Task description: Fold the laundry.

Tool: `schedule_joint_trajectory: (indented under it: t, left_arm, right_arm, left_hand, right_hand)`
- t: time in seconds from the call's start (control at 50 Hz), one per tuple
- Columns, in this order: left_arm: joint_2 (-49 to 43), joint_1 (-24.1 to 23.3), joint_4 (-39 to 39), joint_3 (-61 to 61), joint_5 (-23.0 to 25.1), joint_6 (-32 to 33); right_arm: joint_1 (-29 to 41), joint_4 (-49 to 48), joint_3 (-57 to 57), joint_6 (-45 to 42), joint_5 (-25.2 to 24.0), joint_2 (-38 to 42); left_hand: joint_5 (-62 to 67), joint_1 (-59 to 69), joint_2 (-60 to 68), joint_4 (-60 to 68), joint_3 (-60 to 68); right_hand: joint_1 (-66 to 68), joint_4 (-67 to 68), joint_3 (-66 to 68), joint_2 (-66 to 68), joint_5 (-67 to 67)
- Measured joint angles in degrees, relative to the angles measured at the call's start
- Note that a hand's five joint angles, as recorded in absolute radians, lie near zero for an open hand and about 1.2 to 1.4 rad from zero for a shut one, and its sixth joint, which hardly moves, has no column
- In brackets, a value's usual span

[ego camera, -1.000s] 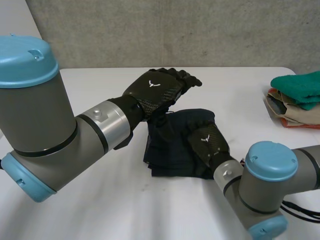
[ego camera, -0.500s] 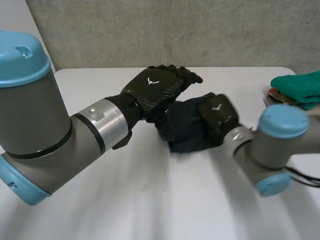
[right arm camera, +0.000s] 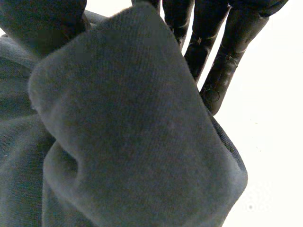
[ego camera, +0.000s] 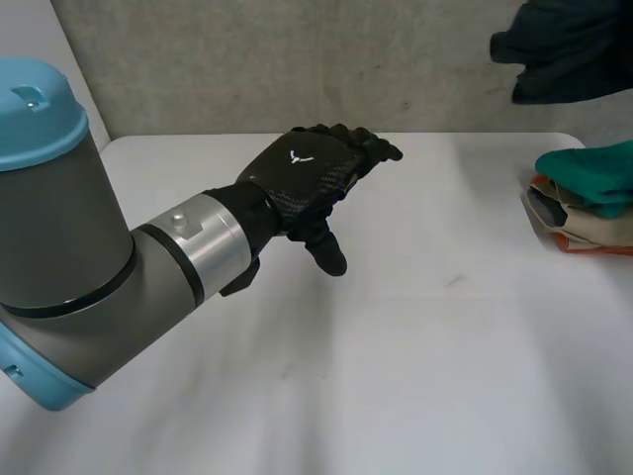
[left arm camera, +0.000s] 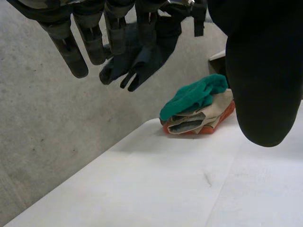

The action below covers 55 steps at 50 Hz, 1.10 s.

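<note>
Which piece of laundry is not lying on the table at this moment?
The dark blue cloth, up in the air; the green cloth and the cloths under it lie stacked on the table.

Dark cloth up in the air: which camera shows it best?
Left wrist view: most of the cloth shows, aloft, with the pile too. Head view crops it at the frame's corner; right wrist view gives close-up folds against the right hand.

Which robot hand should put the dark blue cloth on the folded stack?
Right: the right robot hand has the dark blue cloth up in the air near the green-topped stack of folded cloths; the left robot hand hovers empty mid-table.
</note>
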Motion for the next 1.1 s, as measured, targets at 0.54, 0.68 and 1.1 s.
schedule_joint_trajectory:
  t: [0.54,0.68,1.1]
  left_arm:
    - [0.9,-0.3,0.4,-0.1,0.4,-3.7]
    - [0.7,-0.3,0.4,-0.3,0.4,-3.8]
    - [1.4,-0.1,0.6,-0.3,0.3,-3.9]
  right_arm:
    - [-18.8,-4.3,5.3,2.9,-17.2,15.4]
    - [-21.1,-4.8,8.0,2.2,-22.3,14.5]
    - [-34.9,0.1,16.5,-1.3,-12.9,5.4]
  left_hand:
    - [0.0,0.0,0.0,0.0,0.0]
    - [0.0,0.0,0.0,0.0,0.0]
    - [0.0,0.0,0.0,0.0,0.0]
  right_hand:
    - [0.0,0.0,0.0,0.0,2.8]
    - [-1.0,-0.5,-0.5,-0.5,3.0]
    - [-42.9,-54.6,-53.9,-54.1,-49.2]
